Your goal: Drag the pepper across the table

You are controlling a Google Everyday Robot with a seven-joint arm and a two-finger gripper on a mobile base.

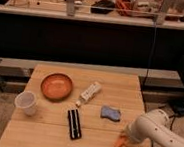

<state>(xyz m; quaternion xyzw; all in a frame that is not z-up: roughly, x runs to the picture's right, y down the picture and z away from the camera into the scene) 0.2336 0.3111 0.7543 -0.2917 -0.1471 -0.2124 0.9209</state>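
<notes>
The small orange pepper (pixel 119 143) lies near the front right corner of the light wooden table (pixel 48 133). Only its tapered end shows; the rest is hidden under my arm. My gripper (pixel 126 136) sits right over the pepper's far end, at the end of the white arm (pixel 155 127) that comes in from the right. The arm hides the fingers.
A round orange bowl (pixel 56 86) stands at the back left, a clear plastic cup (pixel 25 102) at the left edge. A white bottle (pixel 89 92) lies in the middle, a black bar (pixel 73 123) in front of it, a blue cloth (pixel 110 112) right of centre.
</notes>
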